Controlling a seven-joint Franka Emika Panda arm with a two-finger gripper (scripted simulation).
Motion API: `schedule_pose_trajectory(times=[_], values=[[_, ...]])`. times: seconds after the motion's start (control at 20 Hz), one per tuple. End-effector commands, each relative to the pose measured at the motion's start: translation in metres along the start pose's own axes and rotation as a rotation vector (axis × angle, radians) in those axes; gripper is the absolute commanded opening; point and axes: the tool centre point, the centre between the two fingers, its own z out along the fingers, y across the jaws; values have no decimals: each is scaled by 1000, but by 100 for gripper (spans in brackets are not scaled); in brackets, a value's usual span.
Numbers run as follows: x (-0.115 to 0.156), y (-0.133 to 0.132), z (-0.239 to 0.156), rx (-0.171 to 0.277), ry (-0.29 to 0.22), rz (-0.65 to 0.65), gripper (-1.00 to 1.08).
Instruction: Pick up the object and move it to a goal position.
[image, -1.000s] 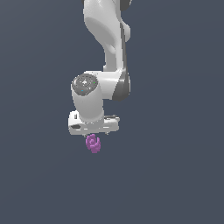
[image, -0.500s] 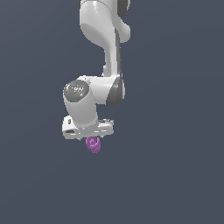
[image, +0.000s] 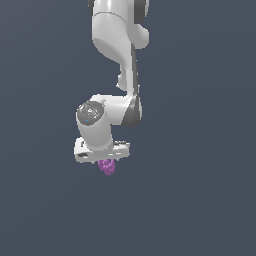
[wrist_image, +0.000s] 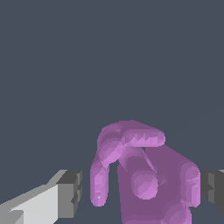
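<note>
The arm (image: 120, 55) comes first, the biggest thing in shot: it drops from twelve o'clock in the exterior view, and over the last second its wrist has swung toward nine o'clock while the whole hand has dropped a touch. So this is the approach, not the carry. The pick isn't done yet, and the arm now seems to be moving down to the object.

Next, the gripper (image: 106, 162), just below centre and a shade toward nine o'clock. Its white hand is tilted, and the fingers (wrist_image: 70, 192) are wide open. In the wrist view one grey pad shows on each side, with the purple lump filling the space between them, though a thin gap shows beside the nearer pad.

Smallest, the object (image: 106, 167): a magenta, ridged blob lying at six o'clock under the hand, and it has stayed in place through that swing. That's a good sign there's no hold yet.

No goal marker shows in either view, so I can't judge how far is left to go.

Containers? None in sight.
</note>
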Motion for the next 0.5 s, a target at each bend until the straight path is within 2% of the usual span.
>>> schedule_pose_trajectory(times=[0.0, 0.35, 0.4, 0.45], values=[[0, 0, 13, 0, 0, -1, 100], [1, 1, 20, 0, 0, -1, 100], [1, 1, 20, 0, 0, -1, -100], [1, 1, 20, 0, 0, -1, -100]])
